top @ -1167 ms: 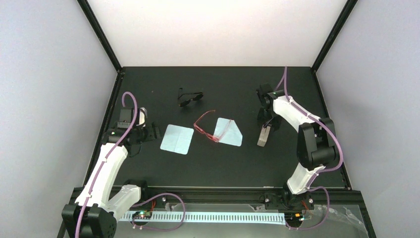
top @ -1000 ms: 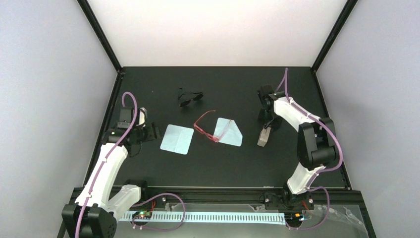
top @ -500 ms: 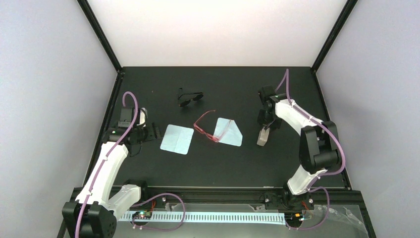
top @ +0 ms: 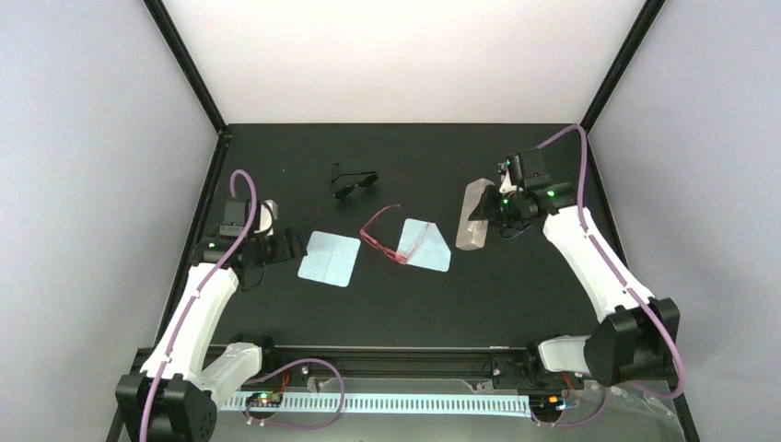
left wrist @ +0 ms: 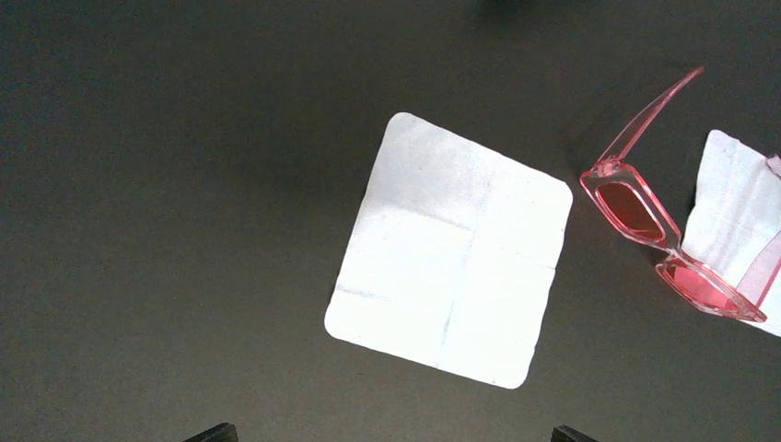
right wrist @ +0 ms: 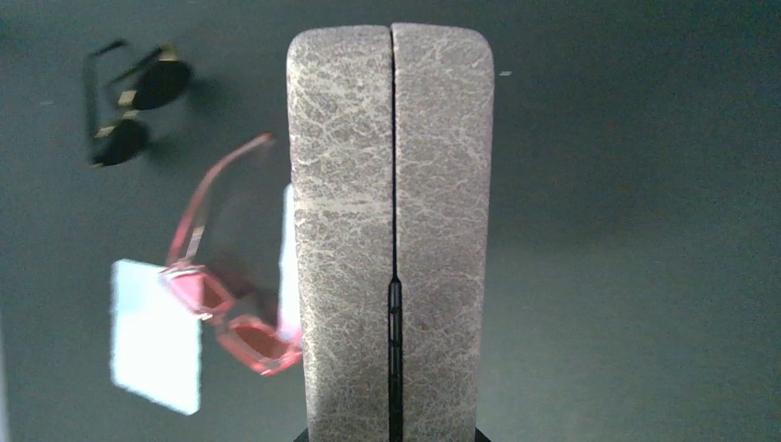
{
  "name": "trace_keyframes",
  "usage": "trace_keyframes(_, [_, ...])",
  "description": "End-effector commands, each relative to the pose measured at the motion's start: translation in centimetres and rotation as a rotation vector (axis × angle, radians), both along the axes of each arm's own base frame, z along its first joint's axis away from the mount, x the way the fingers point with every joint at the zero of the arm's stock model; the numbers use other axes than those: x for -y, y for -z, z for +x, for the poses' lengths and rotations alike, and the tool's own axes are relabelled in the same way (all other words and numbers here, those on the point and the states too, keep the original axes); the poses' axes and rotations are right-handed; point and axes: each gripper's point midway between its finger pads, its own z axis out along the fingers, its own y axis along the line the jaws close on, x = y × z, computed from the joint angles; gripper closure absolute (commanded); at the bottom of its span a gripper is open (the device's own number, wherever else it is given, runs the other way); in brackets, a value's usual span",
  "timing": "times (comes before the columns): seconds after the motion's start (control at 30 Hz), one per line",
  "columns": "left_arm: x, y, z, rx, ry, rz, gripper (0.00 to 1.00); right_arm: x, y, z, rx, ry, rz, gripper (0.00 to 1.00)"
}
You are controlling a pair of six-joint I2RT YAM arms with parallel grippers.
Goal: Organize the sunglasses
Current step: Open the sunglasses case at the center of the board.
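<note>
Black table (top: 405, 304) carries everything; pale walls (top: 83, 138) and black posts (top: 184, 60) enclose it. Count: two robot arms (top: 198, 304), two cloths, two pairs of glasses, one case. Left gripper (top: 293, 243) hangs beside the left cloth (top: 330, 258), jaws wide apart, empty. Sunglasses (top: 385, 241) lie at table centre, one temple on the right cloth (top: 431, 247). Their front bar runs far-left to near-right, temples unfolded toward far-right. Right gripper (top: 497, 212) is clamped on the grey case (top: 473, 214), held above the table. Black pair (top: 354, 180) lies farthest.
</note>
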Motion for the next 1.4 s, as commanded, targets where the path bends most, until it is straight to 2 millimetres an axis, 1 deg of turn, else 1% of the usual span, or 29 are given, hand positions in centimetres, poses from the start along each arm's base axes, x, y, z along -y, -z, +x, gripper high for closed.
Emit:
trace_keyframes(0.0, [1.1, -1.8, 0.9, 0.047, 0.049, -0.041, 0.11, -3.2, -4.4, -0.8, 0.103, -0.092, 0.222, 0.74])
trace_keyframes(0.13, [1.2, -2.0, 0.8, 0.056, 0.057, -0.038, 0.1, -5.4, -7.1, -2.2, 0.164, -0.182, 0.382, 0.74])
trace_keyframes(0.23, [1.3, -2.3, 0.9, 0.076, 0.064, -0.041, 0.08, -6.8, -8.7, -3.3, 0.194, -0.249, 0.489, 0.74])
trace_keyframes(0.4, [1.2, -2.7, 1.0, 0.099, 0.066, -0.034, 0.06, -8.9, -11.5, -4.8, 0.238, -0.388, 0.604, 0.73])
trace_keyframes(0.5, [1.7, -3.7, 1.3, 0.144, 0.082, -0.058, 0.03, -10.4, -13.0, -5.6, 0.255, -0.469, 0.669, 0.74])
trace_keyframes(0.57, [2.8, -5.2, 1.2, 0.184, 0.122, -0.118, 0.01, -11.4, -14.1, -6.4, 0.264, -0.526, 0.707, 0.76])
trace_keyframes(0.63, [5.1, -7.5, 0.7, 0.238, 0.22, -0.225, 0.01, -12.2, -15.1, -7.0, 0.275, -0.577, 0.729, 0.77])
trace_keyframes(0.77, [8.8, -12.5, -0.4, 0.324, 0.364, -0.455, 0.01, -13.6, -17.9, -8.2, 0.304, -0.665, 0.806, 0.78])
trace_keyframes(0.83, [9.9, -14.6, -0.9, 0.35, 0.414, -0.544, 0.01, -14.0, -19.5, -8.6, 0.328, -0.698, 0.822, 0.81])
trace_keyframes(0.9, [10.6, -16.3, -1.1, 0.366, 0.447, -0.609, 0.01, -14.3, -20.5, -8.9, 0.343, -0.727, 0.825, 0.83])
trace_keyframes(1.03, [11.7, -19.6, -1.7, 0.394, 0.492, -0.715, 0.03, -15.2, -21.6, -9.8, 0.343, -0.784, 0.835, 0.85])
trace_keyframes(1.13, [12.4, -22.0, -2.3, 0.43, 0.538, -0.778, 0.04, -16.7, -22.0, -10.9, 0.322, -0.848, 0.847, 0.85])
trace_keyframes(1.27, [13.8, -25.9, -4.1, 0.512, 0.66, -0.827, 0.04, -18.9, -21.7, -12.1, 0.278, -0.917, 0.855, 0.85])
trace_keyframes(1.37, [14.5, -27.7, -5.4, 0.549, 0.731, -0.829, 0.07, -20.1, -22.0, -13.1, 0.271, -0.97, 0.866, 0.88])
